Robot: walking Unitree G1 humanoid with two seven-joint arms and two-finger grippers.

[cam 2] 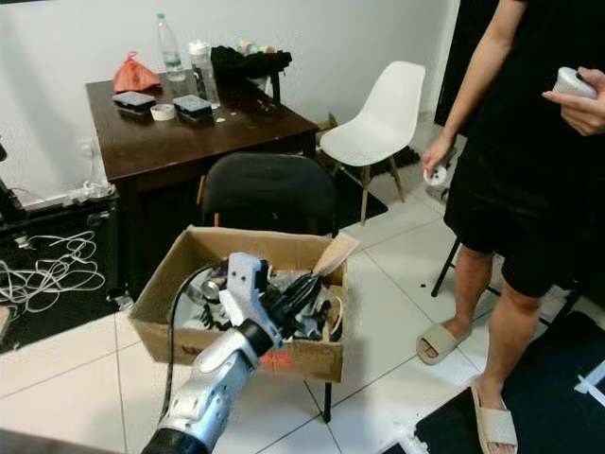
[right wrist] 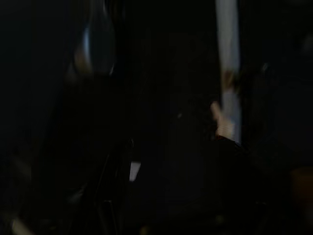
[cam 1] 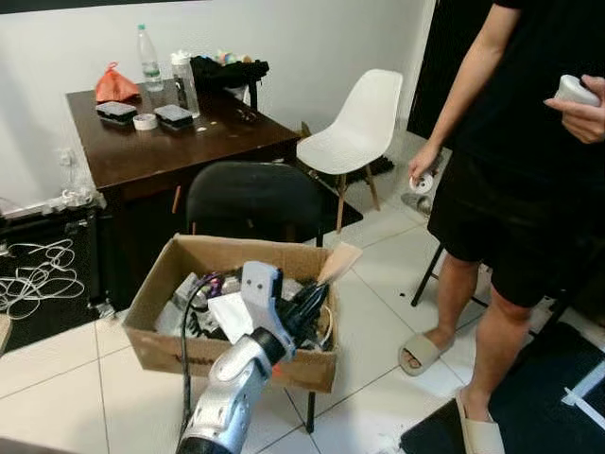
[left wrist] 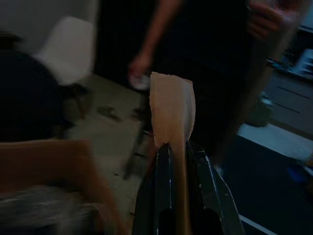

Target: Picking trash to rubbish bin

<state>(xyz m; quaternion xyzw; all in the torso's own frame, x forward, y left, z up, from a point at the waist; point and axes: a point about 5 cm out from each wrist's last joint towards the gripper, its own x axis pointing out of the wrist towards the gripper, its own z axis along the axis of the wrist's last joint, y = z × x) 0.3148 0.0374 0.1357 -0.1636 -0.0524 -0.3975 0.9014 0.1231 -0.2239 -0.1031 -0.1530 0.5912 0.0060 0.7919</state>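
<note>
One arm at work: your left gripper reaches over the far right corner of the cardboard box.
Fingers: in the left wrist view they are clamped on a strip of brown cardboard, which sticks out past the tips.
Trash: the cardboard strip stands tilted above the box's right rim; you can see that the box already holds wires and scraps.
Box: it sits on a black chair, in front of the dark wooden desk.
Desk: it carries bottles, a roll of tape and an orange bag.
Person: stands to your right in black shorts and sandals, one hand low, the other hand holding a white object.
White chair: beside the desk, behind the box.
Right gripper: its wrist view is too dark, so you cannot tell the state of its fingers.
</note>
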